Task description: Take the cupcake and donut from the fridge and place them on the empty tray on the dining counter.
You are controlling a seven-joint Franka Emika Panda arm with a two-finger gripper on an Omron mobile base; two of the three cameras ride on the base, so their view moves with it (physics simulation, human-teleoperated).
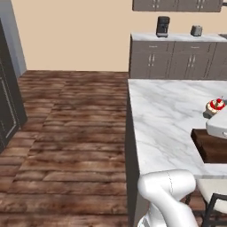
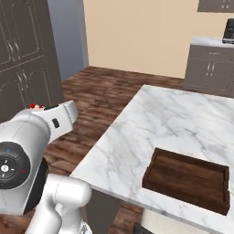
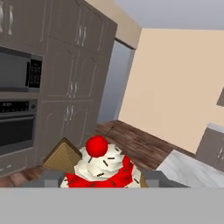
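Between the finger tips at 6 o'clock in the hand view, the cupcake (image 3: 101,168) is sitting: red cherry up top, pale sprinkled frosting, red sauce, a brown wafer poking out at 9 o'clock. I'm reading the gripper (image 3: 101,180) as partly closed on the cupcake, one dark tip on each side of it. Contact itself is cut off at the frame edge, so that's a judgement.

In the left base view the cupcake (image 1: 216,105) is hanging over the dining counter (image 1: 168,111), out at 3 o'clock, close to the tray (image 1: 212,144) at 4 o'clock. The tray (image 2: 187,178) is looking empty in the right base view, sitting on the marble at 4 o'clock.

Step in hand, as I'm judging it: carrying the cupcake to the tray; donut leg not yet done. Next move is calling for swinging the hand over the tray interior, lowering until the wrapper base is seated inside the raised sides, then opening. I'm wanting it kept upright so the cherry isn't tipping.

Dark cabinets (image 3: 74,65) with a built-in oven (image 3: 17,124) are lining the far wall at 9 o'clock in the hand view.
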